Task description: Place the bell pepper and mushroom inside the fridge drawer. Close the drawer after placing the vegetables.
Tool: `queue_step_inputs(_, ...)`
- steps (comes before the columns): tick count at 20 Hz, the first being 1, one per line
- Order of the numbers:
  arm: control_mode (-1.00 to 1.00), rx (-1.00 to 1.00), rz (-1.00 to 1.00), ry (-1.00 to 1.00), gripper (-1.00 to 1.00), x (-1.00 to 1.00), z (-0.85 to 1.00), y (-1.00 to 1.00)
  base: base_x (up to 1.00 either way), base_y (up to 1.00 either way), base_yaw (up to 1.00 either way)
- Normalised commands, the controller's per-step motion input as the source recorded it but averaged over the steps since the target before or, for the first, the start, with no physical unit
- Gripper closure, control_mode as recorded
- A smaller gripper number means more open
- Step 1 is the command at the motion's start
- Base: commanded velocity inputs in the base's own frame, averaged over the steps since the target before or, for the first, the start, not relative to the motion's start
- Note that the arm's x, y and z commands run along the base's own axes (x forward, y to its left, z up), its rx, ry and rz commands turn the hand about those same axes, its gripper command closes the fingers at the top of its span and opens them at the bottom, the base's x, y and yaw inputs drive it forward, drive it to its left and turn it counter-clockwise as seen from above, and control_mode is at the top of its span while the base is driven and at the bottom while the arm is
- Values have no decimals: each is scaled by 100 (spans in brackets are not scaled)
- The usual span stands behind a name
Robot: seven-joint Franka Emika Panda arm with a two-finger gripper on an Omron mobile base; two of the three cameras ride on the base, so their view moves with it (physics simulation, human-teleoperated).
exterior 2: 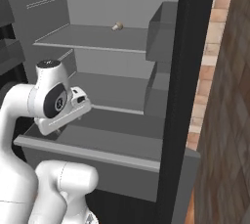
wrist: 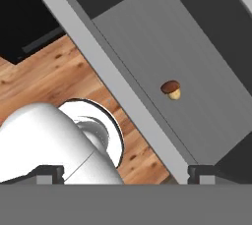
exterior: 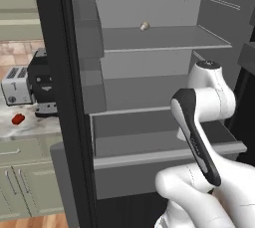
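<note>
The mushroom [wrist: 171,89], brown cap and pale stem, lies on the upper grey shelf of the fridge, apart from my fingers. The grey drawer [exterior: 164,172] stands pulled out of the black fridge, and its flat front [exterior 2: 97,167] faces me. My gripper [wrist: 126,174] hangs above the drawer's front rim, open, with nothing between its fingertips [wrist: 201,172]. My white hand [exterior 2: 73,104] points down over the drawer's left part. The red bell pepper [exterior: 18,119] rests on the counter left of the fridge, in front of the toaster [exterior: 16,85].
The fridge's black frame edge [exterior: 60,97] stands between the counter and the drawer. Grey shelves [exterior: 164,38] lie above the drawer, the upper one bearing a small tan object [exterior: 144,25]. Door bins [exterior: 89,48] hang at the left. A brick wall [exterior 2: 229,96] stands to the right.
</note>
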Motion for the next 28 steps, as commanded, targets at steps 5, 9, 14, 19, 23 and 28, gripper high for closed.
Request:
queue_step_inputs(5,-100,0,-1,0,-100,0,0,0,0,0,0)
queue_step_inputs(9,-100,0,0,0,-100,0,0,0,0,0,0)
queue_step_inputs(14,-100,2,-1,0,-100,-17,-2,0,0,0,0)
queue_step_inputs(19,100,7,-4,-2,-100,-65,0,0,-20,0,-1)
queue_step_inputs(23,100,0,0,0,-100,0,0,0,-100,1,-4)
queue_step_inputs(28,100,0,0,0,-100,0,0,0,-95,24,-3)
